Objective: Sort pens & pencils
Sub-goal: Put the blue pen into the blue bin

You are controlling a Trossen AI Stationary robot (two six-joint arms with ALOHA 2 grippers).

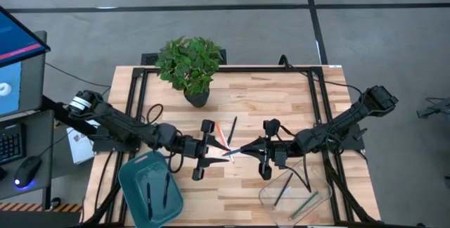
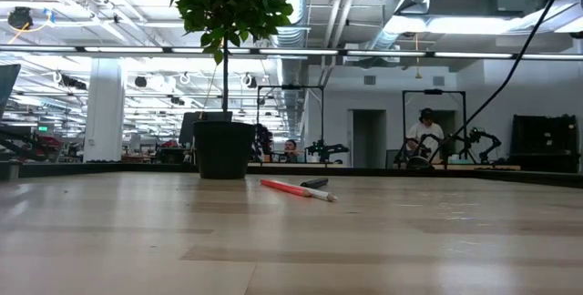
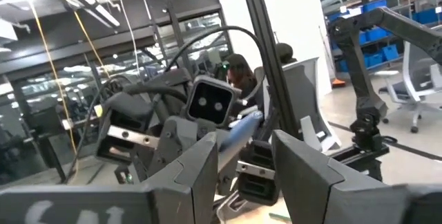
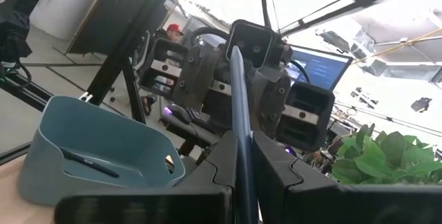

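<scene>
The wooden table (image 1: 246,101) carries everything, with a potted plant (image 1: 190,66) standing well behind both grippers, toward the far edge. The teal bin (image 1: 149,189) sits on the near side of the left arm, behind and to the outer side of the left gripper (image 1: 226,148); two dark pens (image 1: 157,191) lie inside it. The clear container (image 1: 295,193) sits on the near side of the right arm, close behind the right gripper (image 1: 247,147), and holds a dark stick and a green pencil (image 1: 304,205).

The two arms reach in from opposite sides and meet at the middle of the table, gripper tips facing each other and almost touching. The right gripper is clamped on a blue-grey pen (image 4: 238,124), which runs straight out from between its pinched fingers (image 4: 276,182) toward the left gripper. The left gripper's fingers (image 3: 200,175) stand apart, one on each side of the pen's free end, which shows between them in the left wrist view; whether they touch it cannot be told.

Just beyond the gripper tips, toward the plant, an orange-red pen (image 1: 222,134) with a white tip and a black pen (image 1: 231,130) lie on the table, close together and apart from both grippers. In the low view they rest flat on the wood.
</scene>
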